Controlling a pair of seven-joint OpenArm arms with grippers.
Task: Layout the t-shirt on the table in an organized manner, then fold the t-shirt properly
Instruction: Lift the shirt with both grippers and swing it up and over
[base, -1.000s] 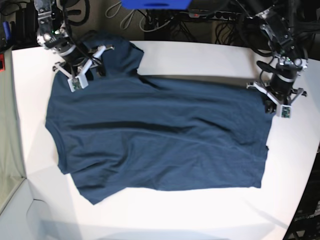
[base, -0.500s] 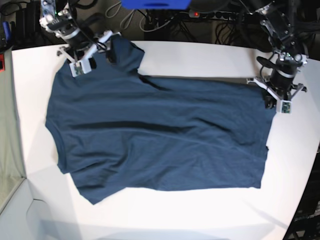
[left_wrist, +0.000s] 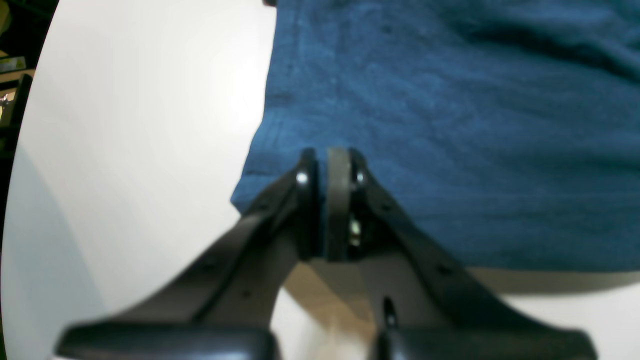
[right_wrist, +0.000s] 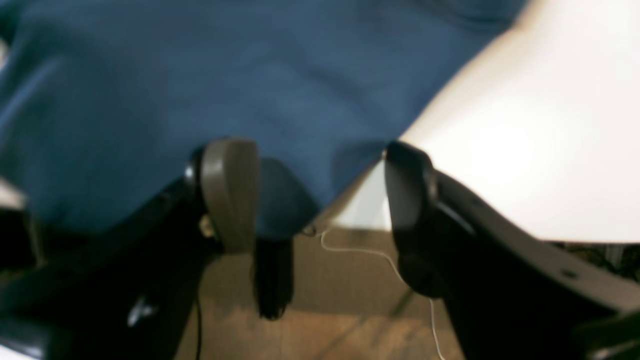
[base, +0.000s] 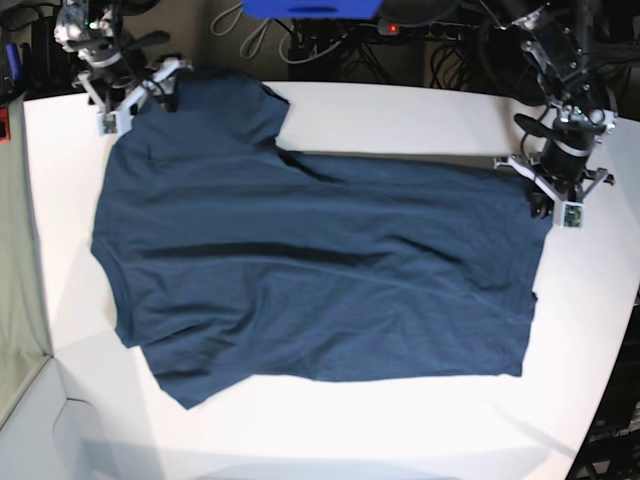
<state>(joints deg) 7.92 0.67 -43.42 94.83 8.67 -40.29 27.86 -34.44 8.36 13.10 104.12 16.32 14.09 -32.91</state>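
The dark navy t-shirt (base: 320, 270) lies spread across the white table (base: 400, 120), one sleeve reaching the far left edge. My right gripper (base: 135, 95) hovers at that sleeve and is open. In the right wrist view its fingers (right_wrist: 230, 190) stand wide apart, with the sleeve's edge (right_wrist: 280, 200) drooping over the table edge (right_wrist: 550, 125) between them, untouched. My left gripper (base: 545, 200) sits at the shirt's far right corner. In the left wrist view its tips (left_wrist: 327, 200) are pressed together on the hem of the t-shirt (left_wrist: 450, 125) where it meets the bare table (left_wrist: 125, 125).
Cables and dark equipment crowd the space behind the table's far edge, with a blue object (base: 310, 8) above them. In the right wrist view, brown floor (right_wrist: 350, 310) shows beyond the table edge and a loose white thread (right_wrist: 380, 255) hangs there.
My right gripper has opened wider and pulled back toward the far left corner. The sleeve lies as it did before. The left arm has barely moved.
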